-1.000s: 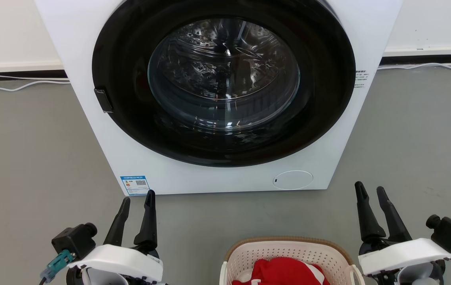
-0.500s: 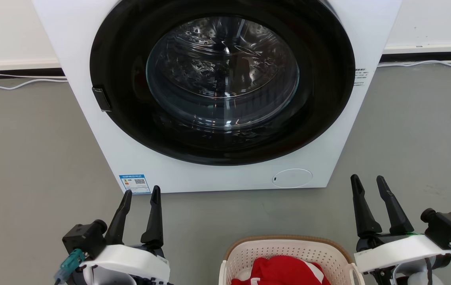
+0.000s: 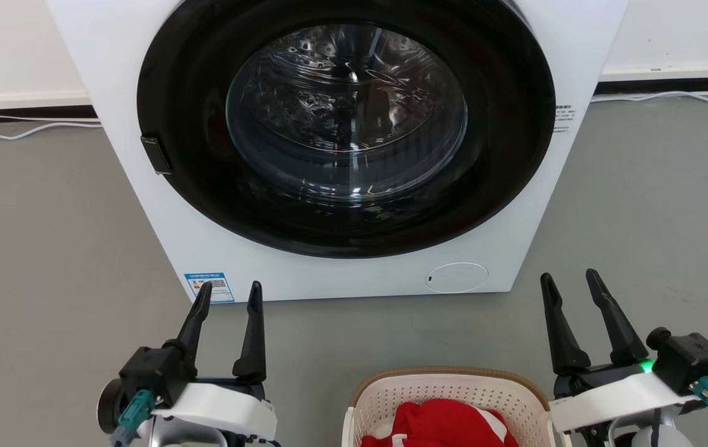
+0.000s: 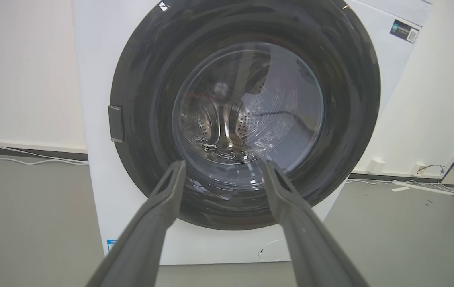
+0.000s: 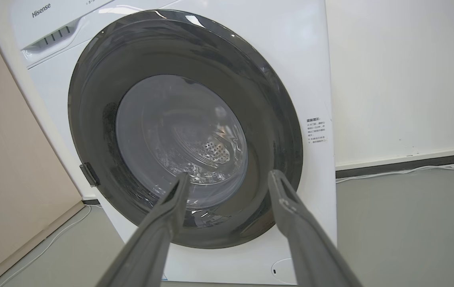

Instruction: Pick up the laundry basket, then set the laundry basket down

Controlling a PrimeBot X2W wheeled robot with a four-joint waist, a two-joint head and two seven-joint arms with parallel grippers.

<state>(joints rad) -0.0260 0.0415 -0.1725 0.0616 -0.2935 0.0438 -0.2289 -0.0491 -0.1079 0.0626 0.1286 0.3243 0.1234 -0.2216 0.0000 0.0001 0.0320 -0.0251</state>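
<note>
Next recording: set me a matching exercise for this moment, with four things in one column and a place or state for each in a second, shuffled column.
Things
1. laundry basket
2. red garment
3. washing machine door
4. left pincer

Places or states
A. shut, with a round glass window
B. open, holding nothing
C. on the grey floor, at the bottom edge of the head view
D. lying inside the basket

Pairs: 1-C, 2-D, 3-A, 4-B
</note>
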